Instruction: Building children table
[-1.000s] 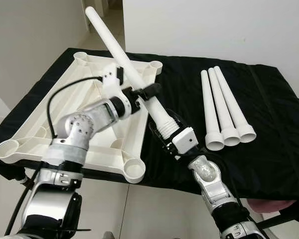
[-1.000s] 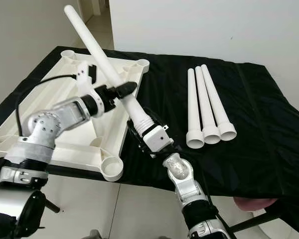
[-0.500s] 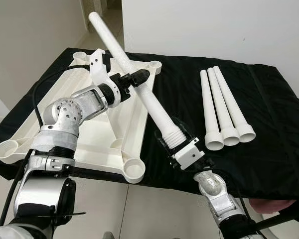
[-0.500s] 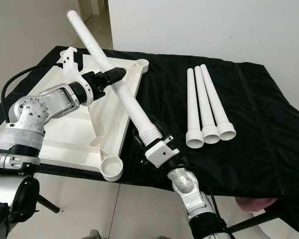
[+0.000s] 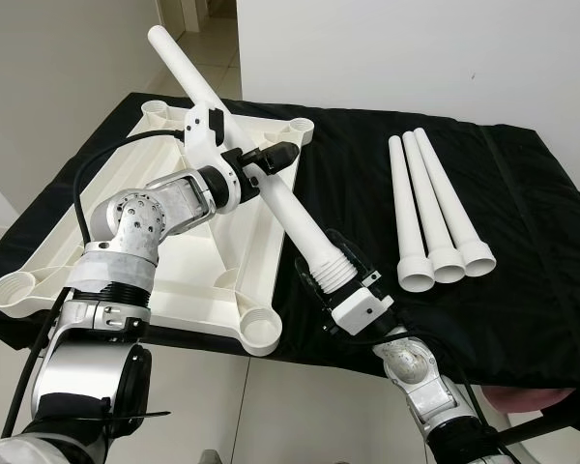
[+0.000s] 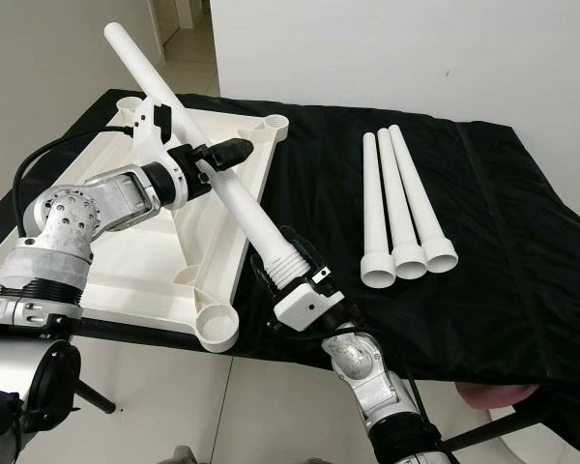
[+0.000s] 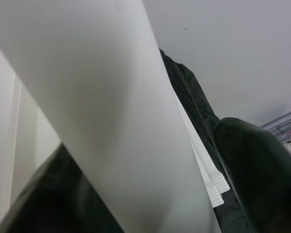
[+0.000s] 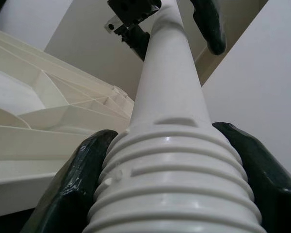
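Note:
A long white table leg (image 5: 290, 208) slants up over the table, held by my right gripper only. My right gripper (image 5: 336, 274) is shut on its ribbed, threaded lower end (image 8: 169, 184), above the black cloth. Its black fingers (image 8: 82, 174) press on both sides of the threads. My left gripper (image 5: 269, 159) is open around the leg's middle, over the far right part of the tabletop. The leg (image 7: 102, 107) passes close before the left wrist camera. The white tabletop (image 5: 97, 261) lies upside down at the left, with round sockets at its corners; the nearest socket (image 5: 261, 332) is by the front edge.
Three more white legs (image 5: 430, 213) lie side by side on the black cloth (image 5: 532, 290) at the right, wide ends toward me. The table's front edge drops to a pale tiled floor. A white wall stands behind.
The leg's upper end has swung to the left and it now lies flatter. My right gripper has drawn the threaded end nearer the front edge; my left gripper has shifted up the leg.

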Tool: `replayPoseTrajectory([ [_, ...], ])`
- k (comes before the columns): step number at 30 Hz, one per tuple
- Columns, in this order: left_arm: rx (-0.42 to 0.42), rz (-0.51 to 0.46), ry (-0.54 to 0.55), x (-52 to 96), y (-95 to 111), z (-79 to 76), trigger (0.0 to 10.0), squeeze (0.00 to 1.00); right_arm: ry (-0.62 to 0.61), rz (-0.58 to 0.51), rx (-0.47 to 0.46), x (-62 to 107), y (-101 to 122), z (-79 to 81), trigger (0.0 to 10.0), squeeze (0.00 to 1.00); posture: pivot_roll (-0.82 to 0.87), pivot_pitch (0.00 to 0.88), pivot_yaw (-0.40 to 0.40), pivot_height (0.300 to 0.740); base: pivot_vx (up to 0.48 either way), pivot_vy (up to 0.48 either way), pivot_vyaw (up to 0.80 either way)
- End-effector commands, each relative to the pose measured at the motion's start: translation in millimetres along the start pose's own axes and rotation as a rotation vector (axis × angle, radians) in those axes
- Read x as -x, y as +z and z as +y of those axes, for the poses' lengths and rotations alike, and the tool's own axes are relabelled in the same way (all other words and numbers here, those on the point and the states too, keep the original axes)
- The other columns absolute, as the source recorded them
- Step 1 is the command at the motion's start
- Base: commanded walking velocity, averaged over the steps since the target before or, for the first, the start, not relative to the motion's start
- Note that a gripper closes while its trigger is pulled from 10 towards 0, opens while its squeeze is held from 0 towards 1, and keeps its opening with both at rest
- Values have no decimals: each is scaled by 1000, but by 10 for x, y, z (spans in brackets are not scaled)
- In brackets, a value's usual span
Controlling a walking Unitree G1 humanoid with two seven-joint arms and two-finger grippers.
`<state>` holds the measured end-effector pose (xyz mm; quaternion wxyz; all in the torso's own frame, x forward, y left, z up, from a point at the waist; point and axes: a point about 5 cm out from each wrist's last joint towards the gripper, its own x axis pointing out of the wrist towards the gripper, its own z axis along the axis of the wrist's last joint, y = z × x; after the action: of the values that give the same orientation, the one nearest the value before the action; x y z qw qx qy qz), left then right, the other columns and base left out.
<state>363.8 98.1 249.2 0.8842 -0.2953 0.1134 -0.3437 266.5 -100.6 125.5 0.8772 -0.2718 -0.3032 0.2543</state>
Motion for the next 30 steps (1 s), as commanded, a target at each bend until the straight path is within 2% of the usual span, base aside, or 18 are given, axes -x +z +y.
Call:
replayPoseTrajectory([
  [1, 17, 14, -198, 6, -1, -76, 2471, 0, 3, -29, 19, -33, 25, -2, 10000, 0, -38, 0, 19, 740, 0, 0, 0],
  [2, 17, 14, -198, 6, -1, -76, 2471, 0, 3, -29, 19, -33, 25, -2, 10000, 0, -38, 0, 19, 740, 0, 0, 0],
  [3, 27, 9, -191, 4, -1, -62, 0, 0, 2, -30, 29, -34, 20, -5, 10000, 0, -38, 0, 18, 740, 0, 0, 0],
  [8, 64, -21, -168, 9, 39, -18, 0, 0, -7, -26, 38, -30, 5, -14, 10000, 0, -35, 0, 14, 740, 0, 0, 0],
  [19, 76, -30, -160, 10, 54, -6, 0, 0, -12, -25, 41, -27, 0, -15, 10000, 0, -35, 0, 13, 740, 0, 0, 0],
  [20, 84, -44, -141, 8, 72, 21, 0, 0, -24, -23, 14, -33, -5, -26, 10000, 1000, -35, 0, 8, 740, 0, 0, 0],
  [25, 90, -55, -124, 5, 87, 44, 0, 0, -35, -21, -9, -39, -9, -34, 10000, 1000, -35, 0, 8, 740, 0, 0, 0],
  [26, 104, -69, -109, 0, 100, 62, 1569, 0, -41, -20, -33, -40, -10, -40, 10000, 1000, -34, 0, 4, 740, 0, 0, 0],
  [28, 104, -69, -109, 0, 100, 62, 1569, 0, -41, -20, -33, -40, -10, -40, 10000, 1000, -34, 0, 4, 740, 0, 0, 0],
  [29, 120, -123, -92, 2, 178, 77, 10000, 0, -76, -8, -85, -56, -9, -69, 10000, 1000, -37, 0, -2, 740, 0, 0, 0],
  [30, 126, -180, -82, 11, 267, 81, 10000, 0, -96, 19, -153, -79, -21, -77, 10000, 1000, -37, 0, -2, 740, 0, 0, 0],
])
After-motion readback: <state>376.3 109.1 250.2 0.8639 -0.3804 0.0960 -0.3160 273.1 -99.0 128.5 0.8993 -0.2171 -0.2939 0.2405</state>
